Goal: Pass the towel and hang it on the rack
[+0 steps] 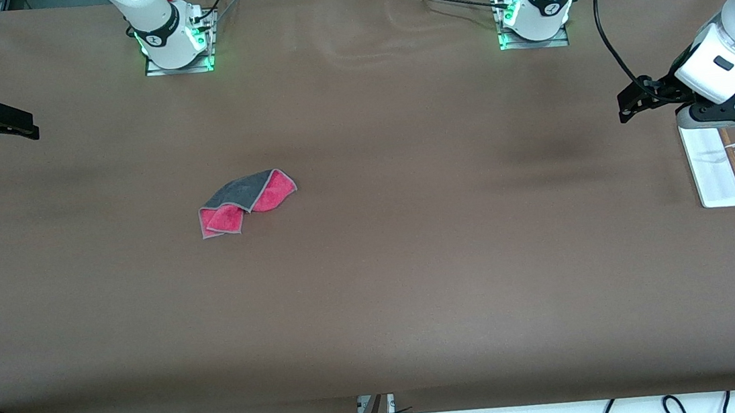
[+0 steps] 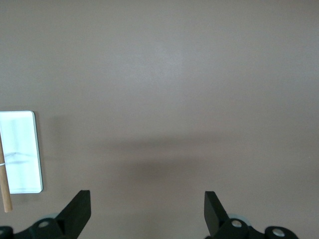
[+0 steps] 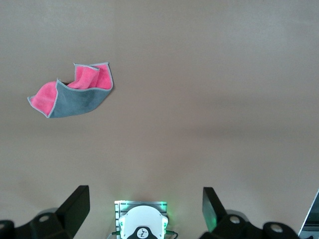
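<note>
No readable text, label, number or sign appears on anything.

Even overhead light, soft shadows, sharp.

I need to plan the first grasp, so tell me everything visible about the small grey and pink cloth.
The small dark grey and bright pink-red towel looks soft, with a thin light stitched edge. It lies crumpled and folded over itself, grey face partly up, pink showing beside and under it, on the brown table toward the right arm's end. Nothing but the table touches it; neither gripper is near.
</note>
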Controlling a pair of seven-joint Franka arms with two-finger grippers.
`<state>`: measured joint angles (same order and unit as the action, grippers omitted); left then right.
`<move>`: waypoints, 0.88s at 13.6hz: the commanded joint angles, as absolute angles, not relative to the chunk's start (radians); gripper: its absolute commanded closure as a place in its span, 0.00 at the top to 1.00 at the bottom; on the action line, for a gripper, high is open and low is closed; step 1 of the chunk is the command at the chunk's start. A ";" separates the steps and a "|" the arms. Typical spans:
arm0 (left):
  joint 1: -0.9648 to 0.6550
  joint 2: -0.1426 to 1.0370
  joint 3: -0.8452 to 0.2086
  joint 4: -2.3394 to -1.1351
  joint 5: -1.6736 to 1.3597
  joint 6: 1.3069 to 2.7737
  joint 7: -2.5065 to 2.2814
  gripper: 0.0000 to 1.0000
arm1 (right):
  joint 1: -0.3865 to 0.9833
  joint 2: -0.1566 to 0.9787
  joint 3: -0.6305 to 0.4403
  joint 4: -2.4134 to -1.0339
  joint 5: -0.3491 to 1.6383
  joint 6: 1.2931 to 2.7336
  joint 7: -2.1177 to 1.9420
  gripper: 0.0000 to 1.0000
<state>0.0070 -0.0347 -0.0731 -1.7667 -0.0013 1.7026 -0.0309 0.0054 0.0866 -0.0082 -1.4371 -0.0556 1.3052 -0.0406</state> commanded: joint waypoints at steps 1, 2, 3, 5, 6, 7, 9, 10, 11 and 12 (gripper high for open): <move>0.011 -0.028 -0.074 -1.741 -0.005 1.678 -0.037 1.00 | 0.002 0.092 -0.003 -1.419 -0.041 1.301 -0.032 1.00; 0.009 -0.028 -0.074 -1.740 -0.005 1.678 -0.037 1.00 | 0.003 0.094 -0.003 -1.419 -0.041 1.301 -0.034 1.00; 0.009 -0.028 -0.074 -1.740 -0.005 1.678 -0.037 1.00 | 0.003 0.092 -0.003 -1.419 -0.041 1.302 -0.034 1.00; 0.009 -0.028 -0.074 -1.740 -0.005 1.678 -0.037 1.00 | 0.003 0.094 -0.003 -1.419 -0.041 1.302 -0.034 1.00; 0.009 -0.028 -0.074 -1.740 -0.005 1.677 -0.037 1.00 | 0.003 0.094 -0.003 -1.419 -0.041 1.302 -0.034 1.00; 0.009 -0.028 -0.074 -1.740 -0.005 1.677 -0.035 1.00 | 0.003 0.094 -0.003 -1.419 -0.041 1.302 -0.034 1.00; 0.009 -0.028 -0.074 -1.740 -0.005 1.674 -0.034 1.00 | 0.003 0.094 -0.003 -1.419 -0.043 1.302 -0.034 1.00; 0.009 -0.028 -0.074 -1.740 -0.005 1.663 -0.034 1.00 | 0.003 0.094 -0.003 -1.419 -0.043 1.302 -0.034 1.00; 0.009 -0.028 -0.074 -1.740 -0.005 1.661 -0.034 1.00 | 0.003 0.094 -0.003 -1.419 -0.043 1.302 -0.032 1.00; 0.009 -0.028 -0.074 -1.740 -0.005 1.661 -0.034 1.00 | 0.003 0.094 -0.003 -1.419 -0.043 1.302 -0.034 1.00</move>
<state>0.0071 -0.0347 -0.0731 -1.7667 -0.0013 1.6877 -0.0309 0.0056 0.0868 -0.0074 -1.4371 -0.0554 1.3059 -0.0406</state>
